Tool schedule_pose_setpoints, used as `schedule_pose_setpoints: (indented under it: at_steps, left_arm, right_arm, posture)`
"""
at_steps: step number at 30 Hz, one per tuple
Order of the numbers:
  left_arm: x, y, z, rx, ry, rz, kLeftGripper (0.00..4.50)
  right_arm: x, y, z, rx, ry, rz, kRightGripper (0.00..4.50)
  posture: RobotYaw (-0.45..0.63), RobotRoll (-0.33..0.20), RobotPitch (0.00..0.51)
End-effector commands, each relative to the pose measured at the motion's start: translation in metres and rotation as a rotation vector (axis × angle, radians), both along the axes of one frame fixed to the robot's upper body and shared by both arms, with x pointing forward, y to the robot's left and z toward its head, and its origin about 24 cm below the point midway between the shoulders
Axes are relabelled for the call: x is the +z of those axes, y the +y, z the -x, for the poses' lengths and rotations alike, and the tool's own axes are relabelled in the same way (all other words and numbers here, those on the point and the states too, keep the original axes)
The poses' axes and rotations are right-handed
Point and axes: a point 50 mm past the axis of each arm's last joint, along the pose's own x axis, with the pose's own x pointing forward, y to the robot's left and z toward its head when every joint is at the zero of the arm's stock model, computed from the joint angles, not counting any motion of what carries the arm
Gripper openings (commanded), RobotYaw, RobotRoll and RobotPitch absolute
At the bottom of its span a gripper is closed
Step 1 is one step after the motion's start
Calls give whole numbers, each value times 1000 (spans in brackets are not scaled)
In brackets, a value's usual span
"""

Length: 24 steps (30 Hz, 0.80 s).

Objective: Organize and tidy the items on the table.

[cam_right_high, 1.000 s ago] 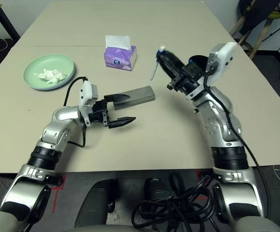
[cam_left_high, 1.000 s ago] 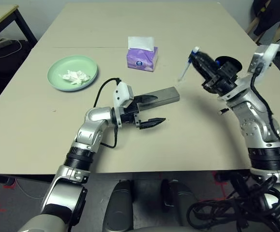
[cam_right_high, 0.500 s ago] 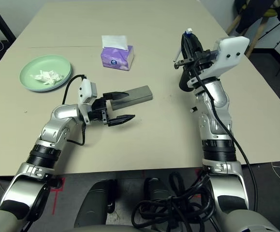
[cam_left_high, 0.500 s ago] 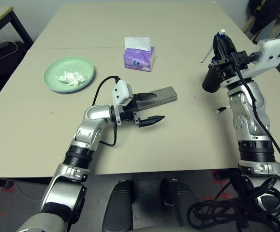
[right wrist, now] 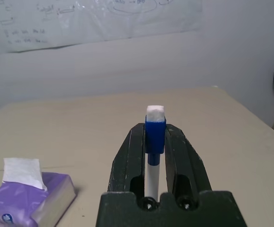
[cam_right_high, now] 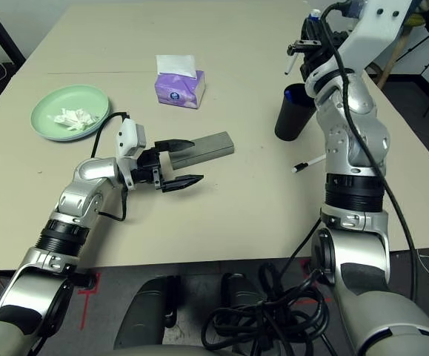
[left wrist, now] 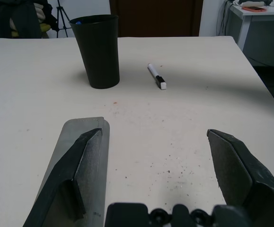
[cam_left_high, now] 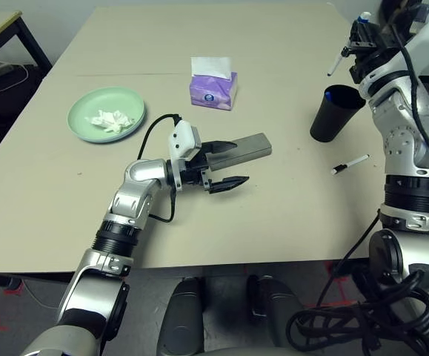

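The right gripper (right wrist: 155, 137) pinched the smooth white pen (right wrist: 154, 127) by its blue cap; it had yet to join the tapered black cup (cam_left_high: 334, 113). The left (cam_left_high: 227, 166) stood wide beside the oblong grey case (cam_left_high: 244, 150). Crumpled tissue (cam_left_high: 112, 120) lay on the round plates (cam_left_high: 78, 113), apparently unsorted.

The left hand (cam_left_high: 233, 165) hangs low over the worktop (cam_left_high: 162, 230), its two black fingers spread wide, its silver forearm (cam_left_high: 115, 241) reaching up behind it. The right hand (right wrist: 154, 137) is farther out and off to the right of it, black fingers closed together, silver forearm (cam_right_high: 356, 193) stretched out behind.
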Motion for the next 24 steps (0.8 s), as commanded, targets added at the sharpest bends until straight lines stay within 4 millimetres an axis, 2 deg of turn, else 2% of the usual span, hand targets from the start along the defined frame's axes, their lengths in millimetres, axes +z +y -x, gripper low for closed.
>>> schedule_pose_setpoints:
  at_steps: [1, 7, 16, 24]
  left_arm:
    - [1, -1, -1, 0, 2, 7, 4500]
    - [1, 1, -1, 4, 4, 5, 4500]
    - [5, 3, -6, 32, -23, -8, 4500]
    - [6, 3, -12, 75, -31, 0, 4500]
  right_arm:
    - [0, -5, 0, -33, 41, -1, 421]
    - [-2, -11, 0, -107, 69, -9, 421]
    - [-5, -16, 6, -123, 81, -3, 421]
    - [-16, -18, 11, -134, 108, 3, 421]
  posture:
    - [65, 0, 104]
    - [65, 0, 107]
    - [55, 0, 107]
    - [46, 0, 108]
